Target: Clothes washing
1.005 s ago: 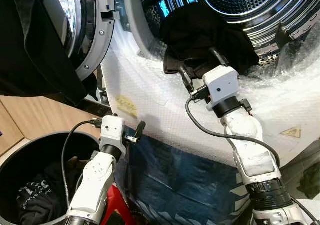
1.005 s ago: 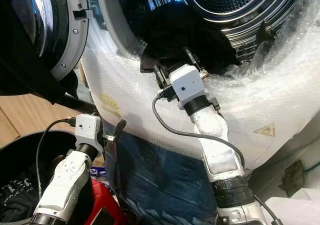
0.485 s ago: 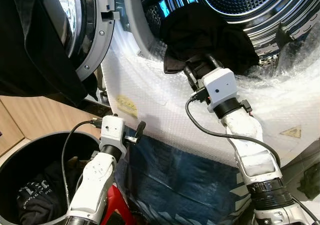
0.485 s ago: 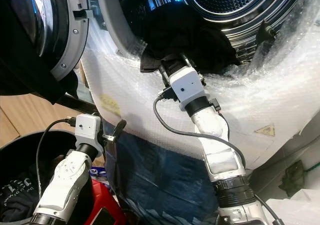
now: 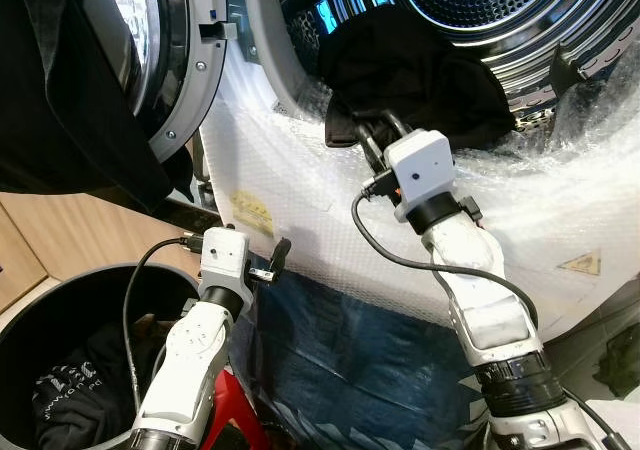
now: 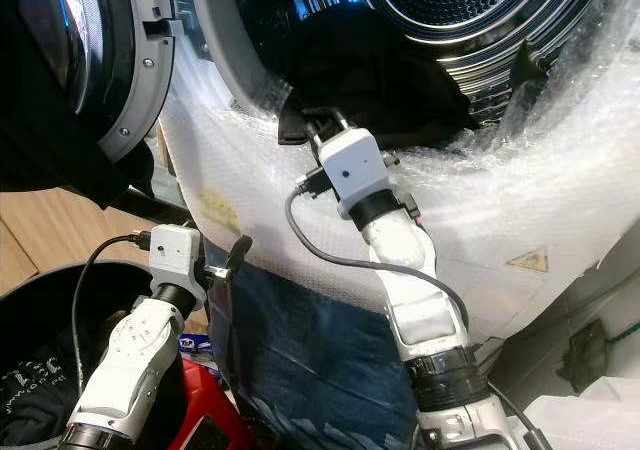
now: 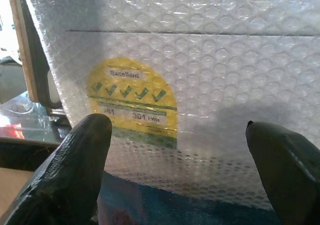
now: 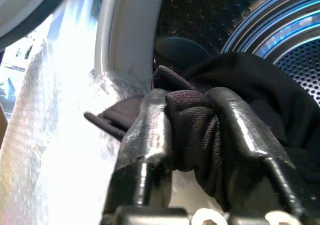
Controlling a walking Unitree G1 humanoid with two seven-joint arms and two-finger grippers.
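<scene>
right claw (image 8: 192, 130) raised to the drum, pinching black garment (image 5: 420, 75); left claw (image 7: 180, 150) spread.

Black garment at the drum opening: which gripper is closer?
Right. The right gripper is clamped on a fold of the black garment at the drum's lower lip. The left gripper is open, low by the bubble-wrapped front panel, well below the garment.

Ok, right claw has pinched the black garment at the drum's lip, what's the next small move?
Probably push it forward into the drum. The right claw is shut on a fold of the black garment, which lies mostly inside the door opening with only its edge over the lower rim. The left claw is open by the bubble-wrapped front panel, so it isn't helping.
</scene>
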